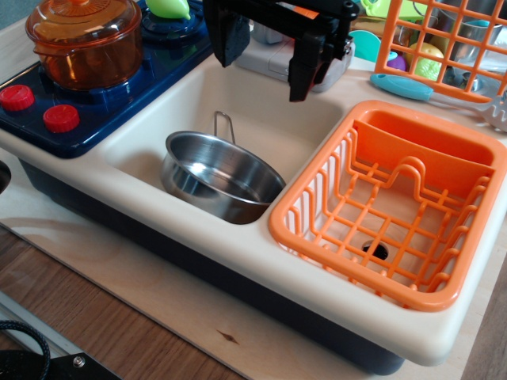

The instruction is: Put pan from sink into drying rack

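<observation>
- Gripper hung above the back of the sink, black fingers spread wide, nothing between them.
- One finger sat left, the other finger right and lower in frame; both clear of the basin.
- Pan lay in the left part of the sink, tilted, front rim against the basin's front wall.
- Pan was shiny steel, empty, open side up and facing the camera a bit.
- Thin wire loop handle stuck up at the pan's far side, pointing to the back of the sink.
- Gripper was well apart from the pan, up and to the right of the handle.
- Drying rack sat in the right part of the sink, just beside the pan; the pan's right rim was touching or nearly touching the rack's left corner, hard to tell.
- Rack was orange, grid bottom, slatted sides, upright dividers, solid compartment at the back; held nothing.
- Dark drain hole showed through the rack's grid.
- Orange lidded pot stood on the blue stovetop left of the sink; two red knobs at its front.
- Orange wire basket with toys stood at top right behind the rack; a teal handle lay in front of it.
</observation>
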{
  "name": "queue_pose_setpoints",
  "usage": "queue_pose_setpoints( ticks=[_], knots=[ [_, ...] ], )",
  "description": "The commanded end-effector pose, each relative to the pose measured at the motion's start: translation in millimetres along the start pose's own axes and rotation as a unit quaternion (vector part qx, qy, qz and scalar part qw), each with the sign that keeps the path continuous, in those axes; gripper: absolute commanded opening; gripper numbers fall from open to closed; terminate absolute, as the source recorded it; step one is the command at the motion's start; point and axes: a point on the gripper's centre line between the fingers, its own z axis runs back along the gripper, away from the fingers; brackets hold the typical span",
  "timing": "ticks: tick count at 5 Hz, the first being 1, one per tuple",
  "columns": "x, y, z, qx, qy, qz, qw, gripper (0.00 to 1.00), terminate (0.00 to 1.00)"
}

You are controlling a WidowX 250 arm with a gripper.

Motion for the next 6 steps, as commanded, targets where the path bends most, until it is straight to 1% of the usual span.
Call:
queue_pose_setpoints(
  ticks=[1, 2, 3, 4, 5, 6],
  knots=[
    [0, 0, 0, 0.000, 0.000, 0.000, 1.0000, 1.00, 0.00],
    [10, 18, -2, 0.032, 0.030, 0.058, 0.9974, 1.00, 0.00],
    [3, 32, -7, 0.054, 0.027, 0.100, 0.9932, 1.00, 0.00],
    [-11, 40, -11, 0.060, 0.036, 0.129, 0.9891, 1.00, 0.00],
    [-29, 47, -14, 0.070, 0.029, 0.149, 0.9859, 1.00, 0.00],
    [-43, 49, -21, 0.072, 0.038, 0.172, 0.9817, 1.00, 0.00]
  ],
)
